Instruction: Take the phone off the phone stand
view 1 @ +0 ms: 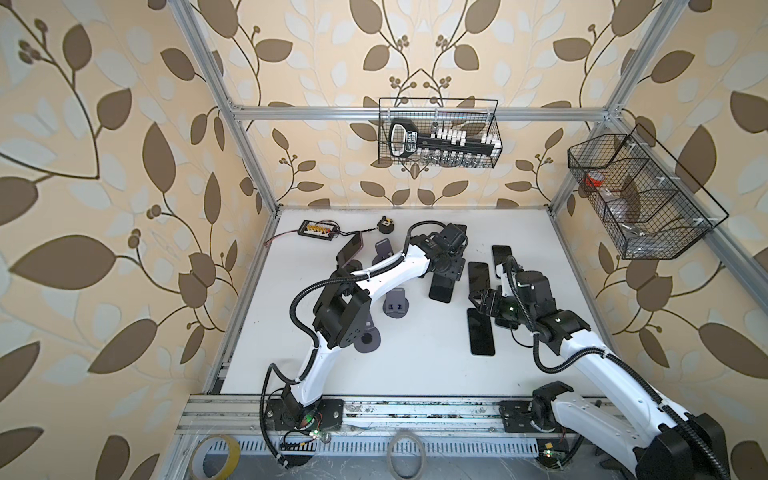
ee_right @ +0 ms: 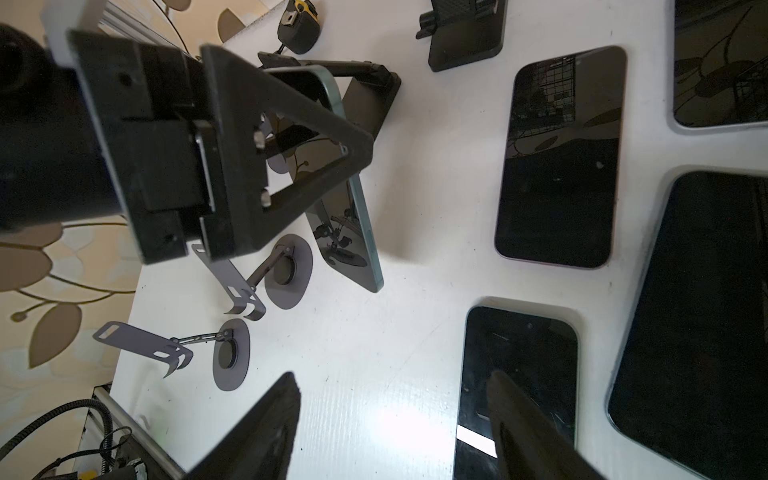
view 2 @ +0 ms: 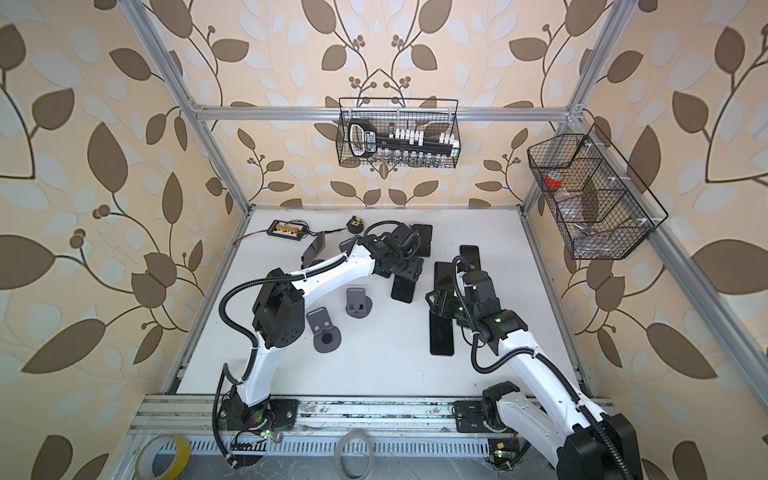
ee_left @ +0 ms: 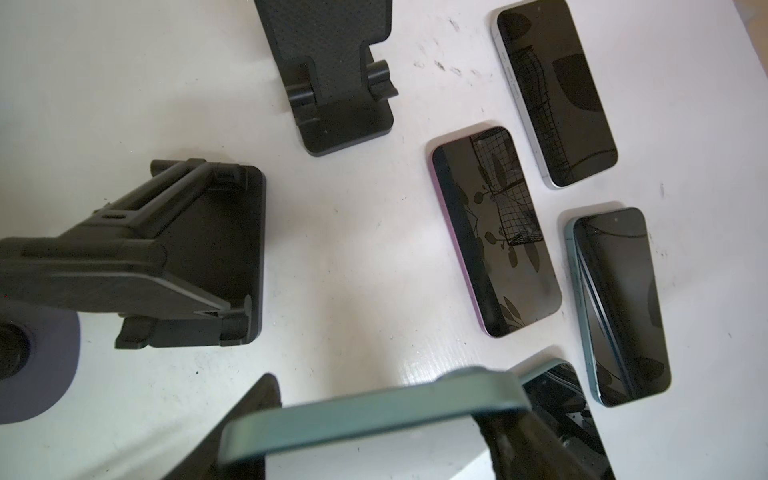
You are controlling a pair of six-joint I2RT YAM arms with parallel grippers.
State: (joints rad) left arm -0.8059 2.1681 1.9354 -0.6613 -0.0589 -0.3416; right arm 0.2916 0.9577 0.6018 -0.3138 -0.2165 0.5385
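Right arm (view 1: pixel 590 361) crouched, right claw (ee_right: pixel 392 376) agape — left arm (view 1: pixel 399 266) outstretched, left claw (ee_left: pixel 374 399) gripping teal phone (ee_right: pixel 349 224).

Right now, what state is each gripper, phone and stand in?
Green-edged dark-screened phone: gripped, tilted, on no stand.
Left gripper: shut on that phone.
Right gripper: open, empty.
Black folding plastic stand: empty.
Grey round-base metal stand: empty.
Purple-edged phone: flat, screen up.
Pink-edged phone at the back: propped up, tilted.

Stands (view 1: pixel 397 305) left, phones (view 1: pixel 481 332) right, on table (view 1: pixel 415 365)
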